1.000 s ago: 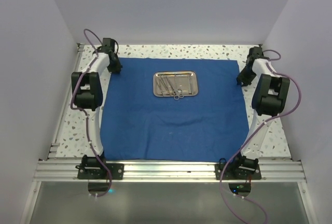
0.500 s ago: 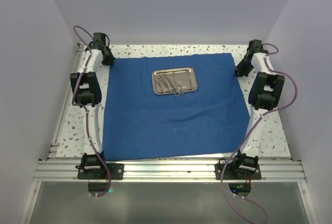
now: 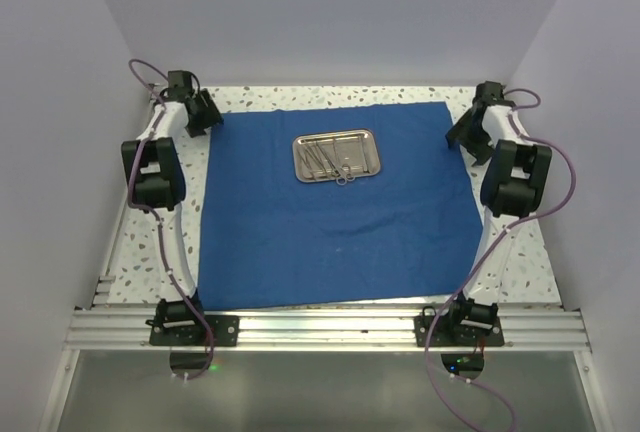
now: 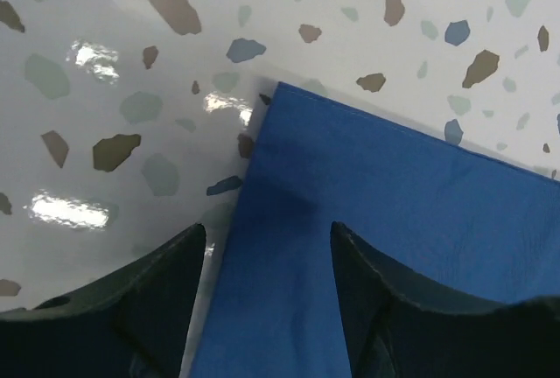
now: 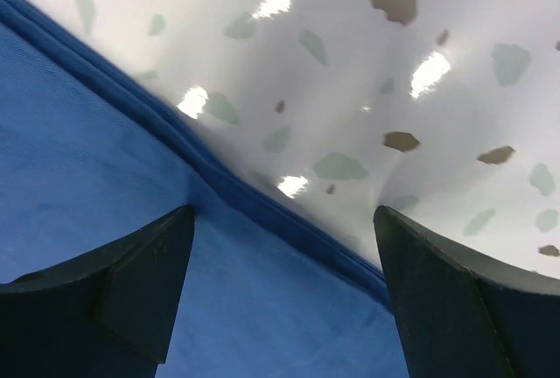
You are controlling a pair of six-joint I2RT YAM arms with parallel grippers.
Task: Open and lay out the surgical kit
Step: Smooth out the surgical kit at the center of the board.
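The royal-blue cloth point(image 3: 330, 222) lies spread flat as a large sheet over the speckled table. Near its far middle stands the small steel tray point(image 3: 337, 156) with the slim silver instruments point(image 3: 330, 162) inside. My left gripper point(image 3: 205, 115) hovers at the cloth's far left corner, open, and the blue corner point(image 4: 350, 203) lies flat beneath and between its fingers point(image 4: 157, 299), not pinched. At the far right corner my right gripper point(image 3: 462, 132) is open wide above the cloth's hemmed edge point(image 5: 262, 194), which rests on the table.
Pale walls close in on the left, back and right. The speckled tabletop point(image 3: 140, 252) shows as strips along both sides and the back of the cloth. An aluminium rail point(image 3: 330, 330) carrying both arm bases runs along the near edge.
Both grippers, shut on the cloth's far corners a second ago, pulled them left and back, then opened and let go. The sheet now lies flatter and farther back.
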